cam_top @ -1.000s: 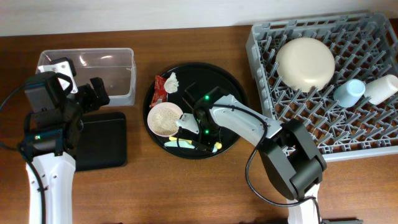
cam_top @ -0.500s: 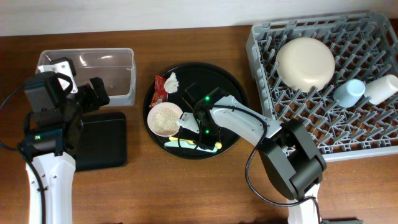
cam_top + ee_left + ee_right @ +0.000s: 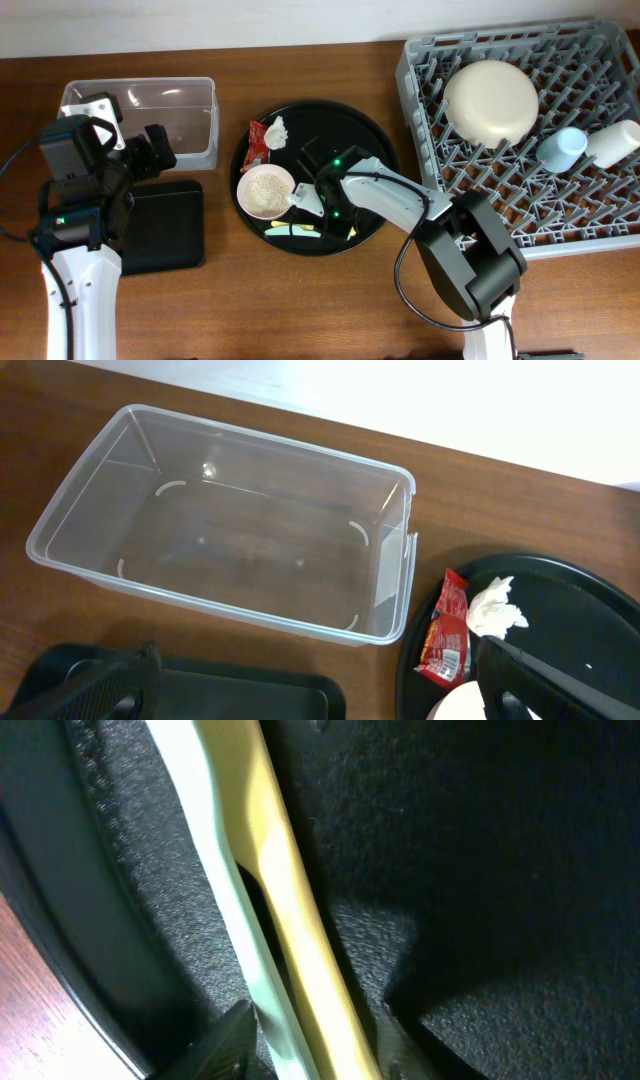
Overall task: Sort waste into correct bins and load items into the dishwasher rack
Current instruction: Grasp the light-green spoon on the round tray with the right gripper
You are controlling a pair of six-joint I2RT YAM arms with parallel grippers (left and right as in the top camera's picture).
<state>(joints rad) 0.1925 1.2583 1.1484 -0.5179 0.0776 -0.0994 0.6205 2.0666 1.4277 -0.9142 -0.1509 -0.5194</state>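
Overhead: yellow and pale blue utensils (image 3: 300,230), 6 o'clock on round black tray (image 3: 370,135). Right gripper (image 3: 325,212) straddles them; clamped or not, cannot tell. Racked in dishwasher rack (image 3: 420,80): cream bowl (image 3: 491,100), light blue cup (image 3: 562,148), white cup (image 3: 612,142). Outstanding: utensils; pink bowl (image 3: 266,190) of rice, crowding at 9 o'clock; red wrapper (image 3: 258,145) and tissue (image 3: 275,128) at 10. Left gripper (image 3: 152,150), fingers spread, beside the clear tub (image 3: 190,110), which holds nothing.

No text, label, brand or number can be read in any view. The small red wrapper (image 3: 446,628) lying on the round black tray (image 3: 590,610) carries pale printed marks along its length. In the left wrist view they are too small and blurred to make out, and the overhead view shows them no better.
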